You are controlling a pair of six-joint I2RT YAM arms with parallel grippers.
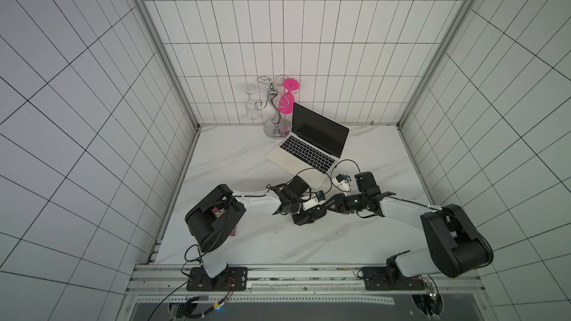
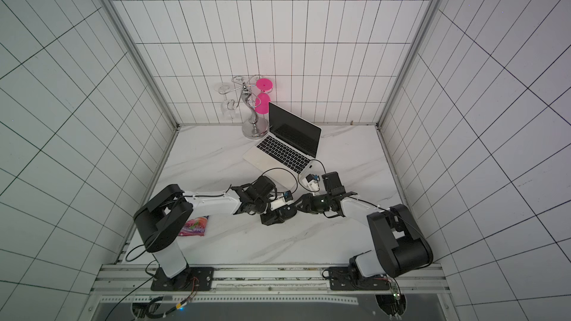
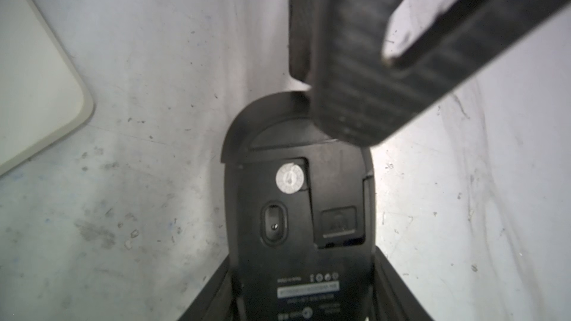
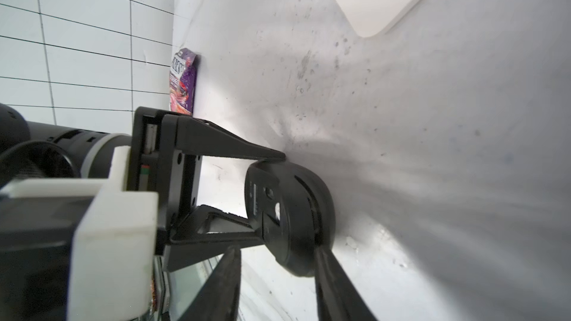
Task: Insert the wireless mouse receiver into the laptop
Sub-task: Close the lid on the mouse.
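Note:
The black mouse (image 3: pixel 296 211) is held underside up, with my left gripper (image 3: pixel 302 297) shut on its sides just above the table. A small dark rectangular block, apparently the wireless mouse receiver (image 3: pixel 338 222), sits in an open recess of that underside. A crescent-shaped cover (image 3: pixel 247 125) lies shifted at the mouse's far end. My right gripper (image 4: pixel 276 253) is open and straddles that end of the mouse (image 4: pixel 296 211), with one finger (image 3: pixel 355 88) over the cover. The silver laptop (image 1: pixel 309 149) stands open behind both grippers. Its corner (image 3: pixel 37 81) is close to the mouse.
A chrome glass rack (image 1: pixel 275 118) with a pink glass (image 1: pixel 287 103) and a clear glass (image 1: pixel 251 108) stands behind the laptop. A purple snack packet (image 2: pixel 194 226) lies by the left arm's base. Both arms meet at mid-table (image 1: pixel 262 242).

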